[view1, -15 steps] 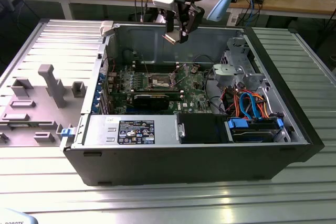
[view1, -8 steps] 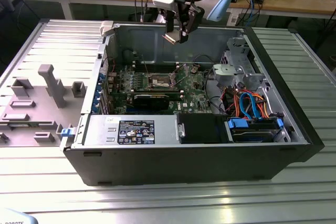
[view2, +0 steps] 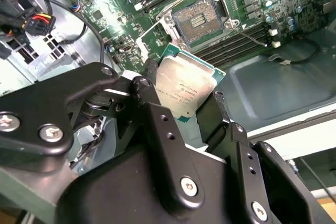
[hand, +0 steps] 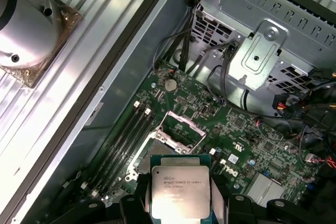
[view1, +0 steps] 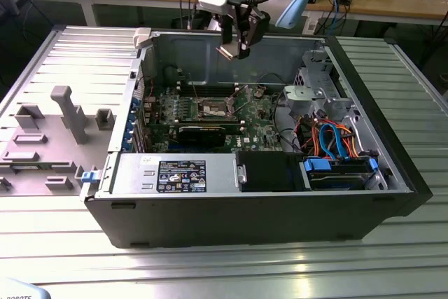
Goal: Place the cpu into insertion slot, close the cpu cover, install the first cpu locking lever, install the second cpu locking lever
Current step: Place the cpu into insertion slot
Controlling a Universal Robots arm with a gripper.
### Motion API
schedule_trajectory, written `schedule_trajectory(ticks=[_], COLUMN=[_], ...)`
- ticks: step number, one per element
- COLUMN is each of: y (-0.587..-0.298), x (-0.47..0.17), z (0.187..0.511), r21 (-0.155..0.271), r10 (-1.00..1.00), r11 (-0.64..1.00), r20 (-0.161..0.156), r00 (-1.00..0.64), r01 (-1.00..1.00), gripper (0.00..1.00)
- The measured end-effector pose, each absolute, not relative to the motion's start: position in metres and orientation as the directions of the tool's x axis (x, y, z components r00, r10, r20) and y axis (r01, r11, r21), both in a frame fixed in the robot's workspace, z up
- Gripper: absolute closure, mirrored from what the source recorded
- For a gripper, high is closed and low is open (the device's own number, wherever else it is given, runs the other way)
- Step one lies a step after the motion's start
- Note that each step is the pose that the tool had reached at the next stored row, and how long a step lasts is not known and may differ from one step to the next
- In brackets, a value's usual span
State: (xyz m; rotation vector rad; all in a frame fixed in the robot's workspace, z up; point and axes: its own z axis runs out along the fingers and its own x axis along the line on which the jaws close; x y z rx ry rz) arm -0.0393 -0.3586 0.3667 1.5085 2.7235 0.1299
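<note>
Step one, cpu placement: chip in hand, not seated.
Your black two-finger gripper (view1: 236, 45) clamps the small square silver-topped cpu (view2: 184, 90) well above the dark-centred, silver-rimmed insertion slot (view2: 197, 19). By my judgement, seating calls for squaring and levelling the chip.

The small flat square cpu (view2: 185, 85) I watched had a silvery-grey metal top, smooth with a dull sheen. The black gripper (view2: 184, 94) looked matt and smooth. The green motherboard (hand: 247, 145) was faintly glossy, the grey sheet-metal computer case (view1: 189, 50) bare and satin, the ribbed metal table (view1: 210, 264) brightly reflective.
</note>
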Motion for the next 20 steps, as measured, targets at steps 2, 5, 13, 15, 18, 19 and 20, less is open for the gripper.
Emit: schedule_trajectory(ticks=[2, 5, 13, 15, 18, 19, 20], y=[-0.3585, -0.3584, -0.3584, -0.3584, -0.3584, -0.3584, -0.3584], x=[-0.0393, -0.0393, -0.0392, -0.039, -0.0391, -0.0391, -0.0391], z=[0.3655, 0.3652, 0.365, 0.3644, 0.362, 0.3613, 0.36], r21=[0.085, 0.085, 0.084, 0.084, 0.055, 0.053, 0.053], r10=[0.856, 0.859, 0.86, 0.873, 0.882, 0.888, 0.899], r11=[0.513, 0.509, 0.507, 0.485, 0.468, 0.456, 0.434], r20=[0.018, 0.018, 0.017, 0.017, 0.034, 0.035, 0.035], r00=[-0.516, -0.512, -0.51, -0.488, -0.471, -0.458, -0.436], r01=[0.854, 0.857, 0.858, 0.87, 0.882, 0.888, 0.9], gripper=[0.45, 0.45, 0.45, 0.45, 0.45, 0.45, 0.45])
